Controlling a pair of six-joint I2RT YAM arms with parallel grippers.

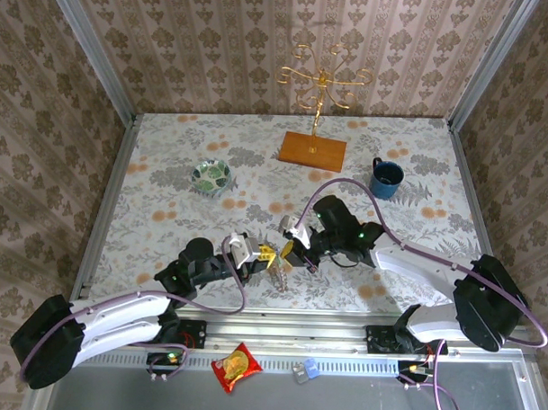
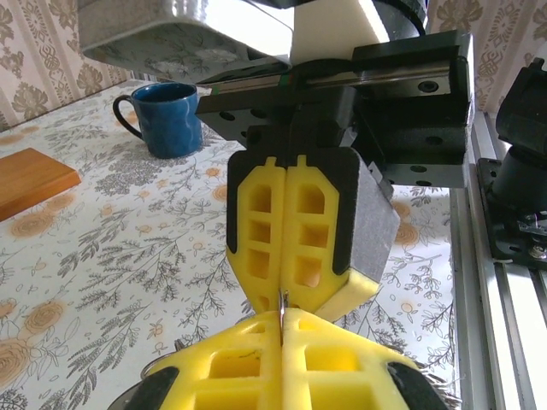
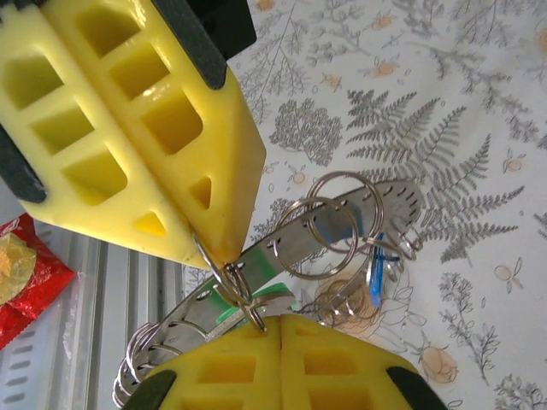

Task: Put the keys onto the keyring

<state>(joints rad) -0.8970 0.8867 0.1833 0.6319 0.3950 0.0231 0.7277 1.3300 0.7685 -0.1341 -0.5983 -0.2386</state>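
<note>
Left claw (image 3: 211, 246): closed, yellow fingers pressed flat together. Its tip nips a thin wire loop of the keyring (image 3: 275, 248).
Right claw (image 3: 280, 329): closed too, with no gap along the seam. Its tip meets the left claw's tip, and the same cluster of wire loops runs into the seam.
Claws together: tip to tip, almost touching, over the near part of the table (image 1: 166, 210), with only the thin metal between them.
Keyring: a flat grey band with a row of holes and small wire loops strung along it. It reaches away from both tips, out to one side of the right claw. Whether it rests on the cloth or hangs clear, I cannot tell.
Green key (image 3: 244, 301): a sliver of green right at the two tips, tucked against the band.
Blue key (image 3: 377, 278): further along the band, away from the tips and among the loops at the far end.
Mug (image 1: 386, 177): dark blue, beyond the right claw and well apart.
Bowl (image 1: 210, 176): green-patterned, beyond the left claw and off to its left, well apart.
Stand (image 1: 313, 150): wooden base with gold hooks, straight beyond both claws near the back wall.
Packet (image 1: 237, 367): red, behind the claws on the grey ledge by the arm bases.
</note>
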